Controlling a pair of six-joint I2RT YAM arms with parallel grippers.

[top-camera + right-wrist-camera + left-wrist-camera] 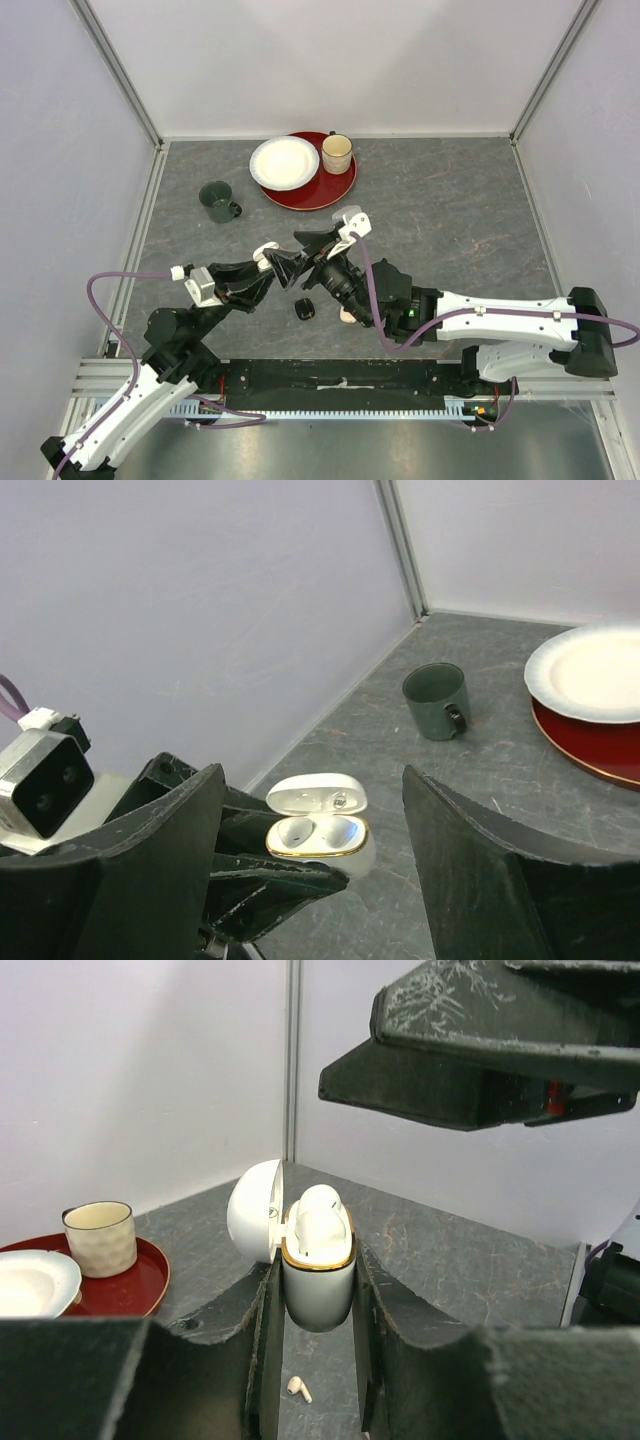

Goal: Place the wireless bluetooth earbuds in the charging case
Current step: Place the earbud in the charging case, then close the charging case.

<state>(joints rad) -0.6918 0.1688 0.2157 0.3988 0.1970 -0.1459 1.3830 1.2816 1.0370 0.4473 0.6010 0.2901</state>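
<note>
1. The left gripper point(318, 1300) has its fingers point(262, 1320) closed tight on the lower body of the charging case point(318, 1280), one finger on each side. The case stands upright and appears raised off the table point(450, 1250).
2. The case lid is swung open. No earbud sits in the case.
3. The right gripper point(312, 772) hangs above the case with its fingers point(150, 860) spread wide and nothing between them.
4. The right wrist view looks down into the case. Both wells are empty.
5. Below the case, a pale loose earbud point(299, 1388) lies on the table, seen through the gap between the left fingers.
6. In the top view, both arms cover the case only partly.
7. Nearer the arm bases than the case, a dark rounded object point(306, 310) lies on the table. A pinkish item point(347, 316) beside it is partly hidden by the right arm and cannot be identified.
8. Beyond the case stand a green mug point(437, 700) and a red tray point(335, 190). The tray carries a white plate point(284, 162) and a beige cup point(337, 153).
</note>
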